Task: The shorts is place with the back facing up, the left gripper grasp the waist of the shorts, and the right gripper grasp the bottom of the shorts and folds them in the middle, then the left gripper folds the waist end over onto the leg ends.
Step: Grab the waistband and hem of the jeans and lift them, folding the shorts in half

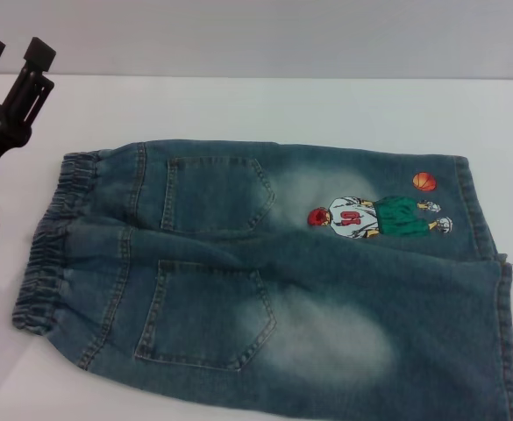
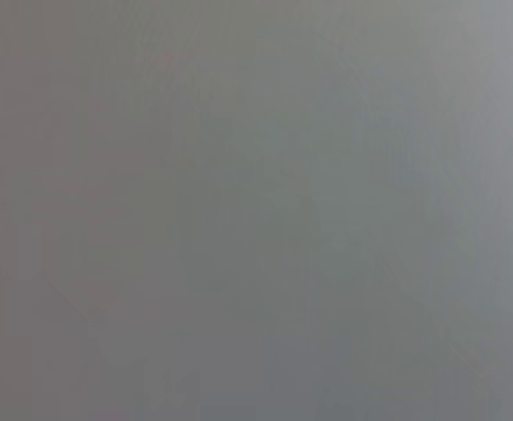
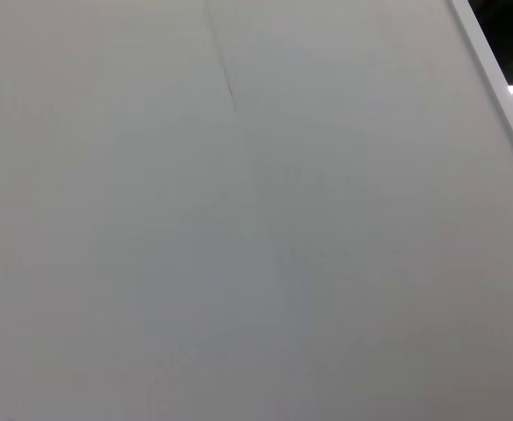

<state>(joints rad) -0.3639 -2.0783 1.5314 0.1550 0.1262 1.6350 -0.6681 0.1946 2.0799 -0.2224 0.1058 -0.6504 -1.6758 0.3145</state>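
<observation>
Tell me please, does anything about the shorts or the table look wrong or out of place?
Nothing stands out. The denim shorts lie flat on the white table, back pockets up, slightly skewed, with the elastic waist toward the left gripper, which hovers open beside them. The right gripper is out of view.

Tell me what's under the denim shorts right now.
The denim shorts lie flat, back pockets up, on the white table, which shows all around them. Anything beneath the fabric is covered. The left pincer stands apart, beyond the waistband.
</observation>
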